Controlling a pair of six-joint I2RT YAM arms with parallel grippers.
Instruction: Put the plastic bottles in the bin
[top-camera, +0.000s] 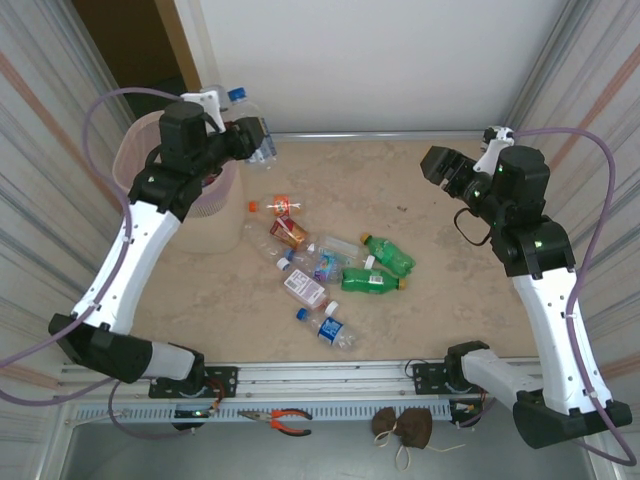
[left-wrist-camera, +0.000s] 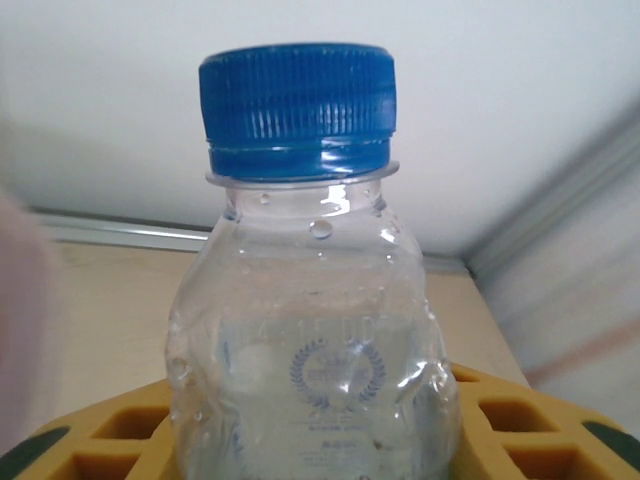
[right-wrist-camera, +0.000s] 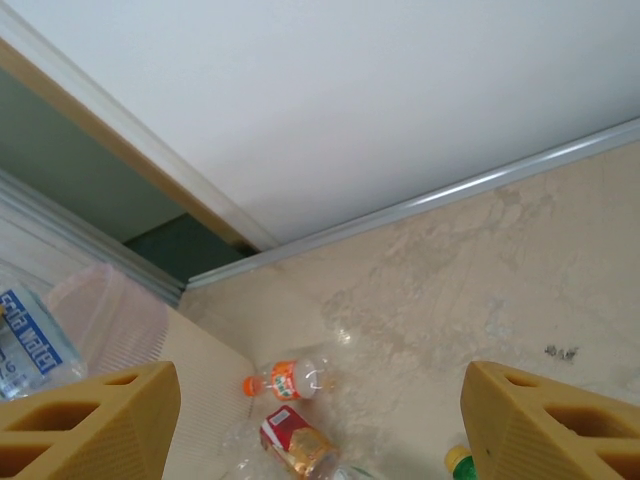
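While the overhead view sets the left gripper over the worktop's far-left corner, beside the tall pale pink translucent plastic bin, its wrist camera shows the grip up close: yellow fingers pinching a clear plastic bottle with a blue cap. The bottle seems to hang just past the bin's rim. The right gripper hangs over the far-right side, fingers spread, holding nothing. Other plastic bottles lie scattered mid-worktop.

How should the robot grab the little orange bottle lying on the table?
Probably around its labelled middle, coming straight down from above. The orange bottle lies flat on its side, cap pointing toward the bin, so a pinch across its round body should fit, though only its far long side has bare table, with a red-labelled bottle close on the near one.
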